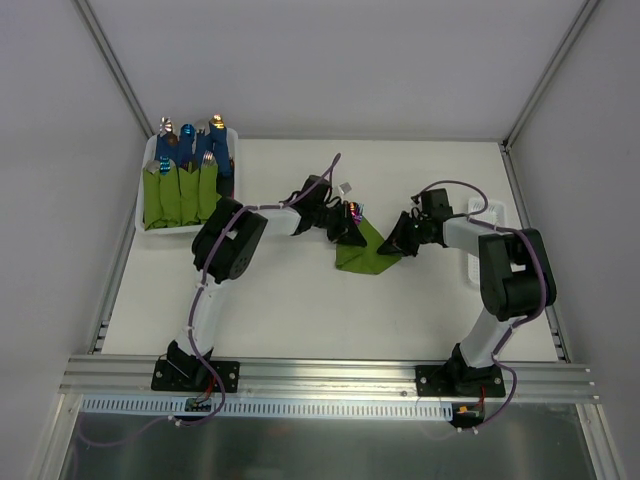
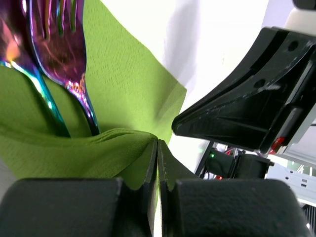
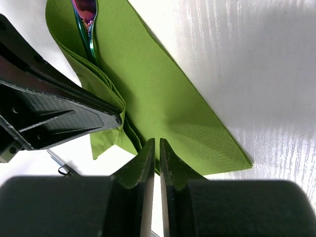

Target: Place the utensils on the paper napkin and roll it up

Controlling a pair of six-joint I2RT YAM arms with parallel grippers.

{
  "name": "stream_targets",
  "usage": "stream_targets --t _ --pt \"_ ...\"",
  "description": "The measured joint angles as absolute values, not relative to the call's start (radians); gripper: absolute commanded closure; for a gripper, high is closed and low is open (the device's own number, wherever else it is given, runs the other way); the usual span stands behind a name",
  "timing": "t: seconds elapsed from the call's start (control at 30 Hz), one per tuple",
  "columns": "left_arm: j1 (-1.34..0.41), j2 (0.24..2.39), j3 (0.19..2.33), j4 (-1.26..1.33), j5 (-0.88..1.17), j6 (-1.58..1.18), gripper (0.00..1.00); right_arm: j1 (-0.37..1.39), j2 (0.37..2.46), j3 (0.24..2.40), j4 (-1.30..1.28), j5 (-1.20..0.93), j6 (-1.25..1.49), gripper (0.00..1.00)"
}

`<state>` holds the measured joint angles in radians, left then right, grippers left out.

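Observation:
The olive-green paper napkin [image 1: 368, 256] lies mid-table, with one side folded up. The utensils [image 1: 352, 211], shiny purple-red pieces, lie on its far part; the left wrist view shows a fork [image 2: 59, 44] and a second piece beside it. My left gripper [image 1: 345, 228] is shut on the raised napkin fold [image 2: 113, 148], just below the utensils. My right gripper [image 1: 398, 243] is shut, its tips [image 3: 156, 140] at the napkin's [image 3: 163, 89] right edge. The left gripper's finger [image 3: 59, 113] shows there, pinching the fold. One utensil end [image 3: 86, 15] peeks out at the top.
A white tray [image 1: 140, 215] at the back left holds several green napkin rolls [image 1: 182, 190] with blue ones behind. A white tray [image 1: 478, 262] lies by the right arm. A small silver piece [image 1: 347, 188] sits behind the napkin. An aluminium rail [image 1: 330, 375] runs along the near edge.

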<state>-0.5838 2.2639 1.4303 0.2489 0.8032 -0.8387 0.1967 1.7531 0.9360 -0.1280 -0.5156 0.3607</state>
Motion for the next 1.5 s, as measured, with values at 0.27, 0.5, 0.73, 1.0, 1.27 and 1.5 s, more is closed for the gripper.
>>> stream_targets --t 0.27,0.5,0.73,1.0,1.27,1.5 --pt "-0.598 2.299 1.469 0.249 0.796 -0.854 1.0 0.204 1.764 0.936 -0.129 -0.516 0.353 0.88" --pt "-0.609 2.335 1.489 0.249 0.776 -0.856 1.0 0.222 1.764 0.921 -0.083 -0.54 0.369 0.76" --pt "-0.609 2.352 1.507 0.25 0.78 -0.869 1.0 0.235 1.777 0.904 -0.036 -0.57 0.408 0.7" --pt "-0.609 2.355 1.515 0.249 0.781 -0.874 1.0 0.242 1.808 0.904 -0.019 -0.574 0.435 0.73" --pt "-0.609 2.355 1.516 0.247 0.781 -0.867 0.91 0.248 1.821 0.905 -0.009 -0.557 0.443 0.95" --pt "-0.6 2.302 1.518 0.187 0.786 -0.83 0.66 0.249 1.827 0.905 -0.003 -0.557 0.447 1.0"
